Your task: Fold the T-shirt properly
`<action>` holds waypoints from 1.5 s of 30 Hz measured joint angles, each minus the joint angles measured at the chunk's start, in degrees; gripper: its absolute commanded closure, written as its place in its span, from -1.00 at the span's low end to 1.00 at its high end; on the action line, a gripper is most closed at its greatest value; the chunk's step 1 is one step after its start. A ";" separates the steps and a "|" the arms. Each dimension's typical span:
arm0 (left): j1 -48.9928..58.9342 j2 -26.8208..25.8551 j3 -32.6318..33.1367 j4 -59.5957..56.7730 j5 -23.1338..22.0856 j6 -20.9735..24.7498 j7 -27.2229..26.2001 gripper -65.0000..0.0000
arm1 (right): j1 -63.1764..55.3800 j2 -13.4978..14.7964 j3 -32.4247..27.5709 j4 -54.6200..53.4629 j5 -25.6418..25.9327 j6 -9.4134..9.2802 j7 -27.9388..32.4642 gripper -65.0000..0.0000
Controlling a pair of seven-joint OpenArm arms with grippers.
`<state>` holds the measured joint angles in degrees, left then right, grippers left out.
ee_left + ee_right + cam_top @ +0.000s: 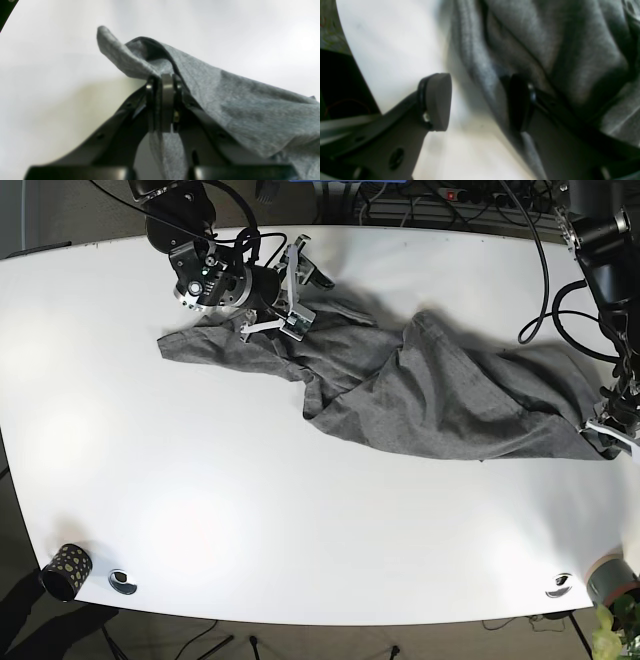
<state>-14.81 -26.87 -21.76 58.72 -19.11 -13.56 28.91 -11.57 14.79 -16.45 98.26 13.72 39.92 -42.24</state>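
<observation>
L fingers [166, 105] pinch T-shirt [420, 395] edge | R fingers [480, 102] spread, at cloth

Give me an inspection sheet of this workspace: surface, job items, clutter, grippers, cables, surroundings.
Surface: white table, bare across the front half.
Job's things: grey T-shirt, crumpled and stretched across the table's far half, not yet folded.
Clutter: dark patterned cup at a front corner; two small round fittings near the front edge.
Grippers: left gripper has its jaws shut on a shirt edge, lifting it; right gripper has its jaws open, one finger against the cloth.
Cables: black cables hang by the left arm; more run behind the table.
Surroundings: power strip on the floor behind; plant at a front corner.
</observation>
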 measured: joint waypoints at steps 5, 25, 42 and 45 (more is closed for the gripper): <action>-0.09 -0.02 0.00 0.00 0.02 0.00 0.00 0.95 | -0.07 -0.02 0.00 -0.66 -0.02 -0.04 1.60 0.45; 0.57 -0.17 -0.13 9.53 -0.04 -2.80 0.15 0.95 | -1.11 0.11 10.99 12.83 -0.22 -0.02 -2.99 1.00; -1.97 -0.17 0.28 24.83 -0.02 -2.97 8.74 0.94 | 28.52 0.96 22.47 2.36 8.79 0.09 -15.30 1.00; -5.27 -0.24 0.33 24.92 0.13 -2.95 10.49 0.94 | 34.80 1.81 22.40 -2.95 9.29 0.31 -15.32 1.00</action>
<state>-20.08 -27.11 -21.43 83.64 -18.98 -16.51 39.40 23.22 16.60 5.96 95.31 23.00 40.23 -57.56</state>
